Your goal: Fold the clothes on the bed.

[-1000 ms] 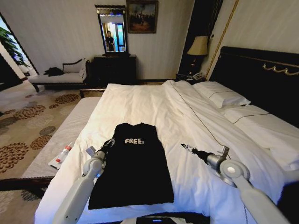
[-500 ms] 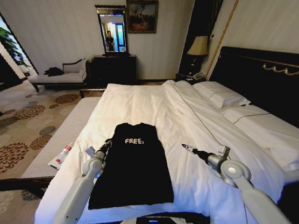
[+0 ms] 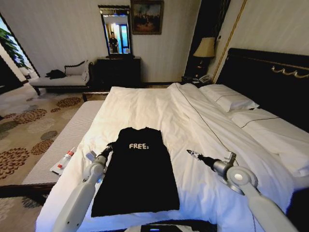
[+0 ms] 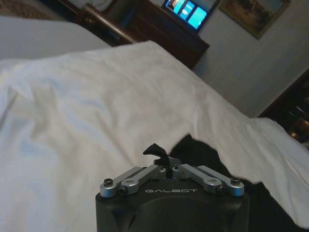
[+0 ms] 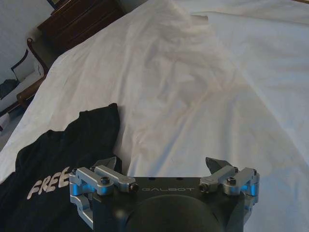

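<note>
The left gripper (image 4: 166,162) has its jaws pinched together at the near left edge of the one black short-sleeved cotton T-shirt with white "FREE!" lettering (image 3: 137,174), seemingly nipping fabric to lift a fold. The right gripper (image 5: 164,169), jaws spread wide and empty, hovers just right of the shirt, likely waiting. The shirt lies flat on the large white-sheeted bed (image 3: 159,104).

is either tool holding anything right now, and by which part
The left tool is shut at the left edge of the black "FREE!" T-shirt; whether fabric is pinched cannot be told. The right tool is open over the white bed, holding nothing.
</note>
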